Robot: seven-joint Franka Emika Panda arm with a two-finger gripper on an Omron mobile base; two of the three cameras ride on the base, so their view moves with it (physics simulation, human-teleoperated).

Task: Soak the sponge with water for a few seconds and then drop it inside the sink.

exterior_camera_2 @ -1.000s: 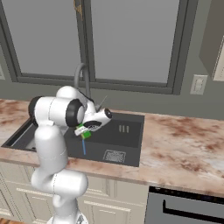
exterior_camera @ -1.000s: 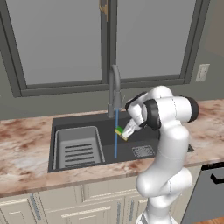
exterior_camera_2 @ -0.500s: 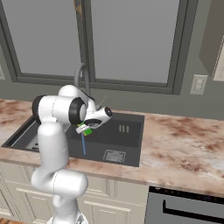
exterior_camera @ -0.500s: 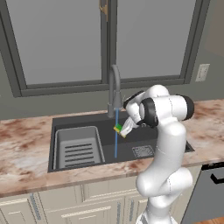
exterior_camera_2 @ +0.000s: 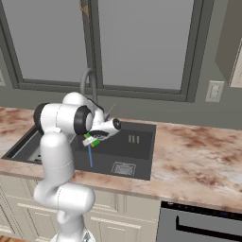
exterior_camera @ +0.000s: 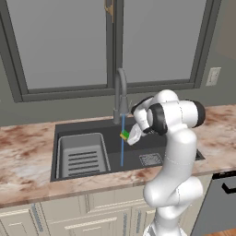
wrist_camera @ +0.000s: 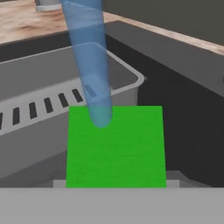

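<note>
A bright green sponge (exterior_camera: 124,135) with a yellow layer hangs above the dark grey sink (exterior_camera: 87,126), and my gripper (exterior_camera: 129,137) is shut on it. The thin blue water (exterior_camera: 122,150) falls straight from the gooseneck faucet (exterior_camera: 120,90) past the sponge into the basin. In the hand view the water (wrist_camera: 89,57) lands on the sponge's (wrist_camera: 116,146) green face near its upper left. From the right side, the gripper (exterior_camera_2: 97,138) holds the sponge (exterior_camera_2: 91,140) over the sink (exterior_camera_2: 142,127), with the water (exterior_camera_2: 90,158) running down below it.
A lighter grey slotted rack (exterior_camera: 83,154) fills the left half of the basin, beyond the sponge and to its left in the hand view (wrist_camera: 43,105). A square drain grate (exterior_camera: 150,159) lies to the right. Marbled counter (exterior_camera_2: 198,151) surrounds the sink; a window stands behind.
The gripper carried the sponge a little up and toward the water stream during the first half second, then stayed nearly still. The grip is unchanged.
</note>
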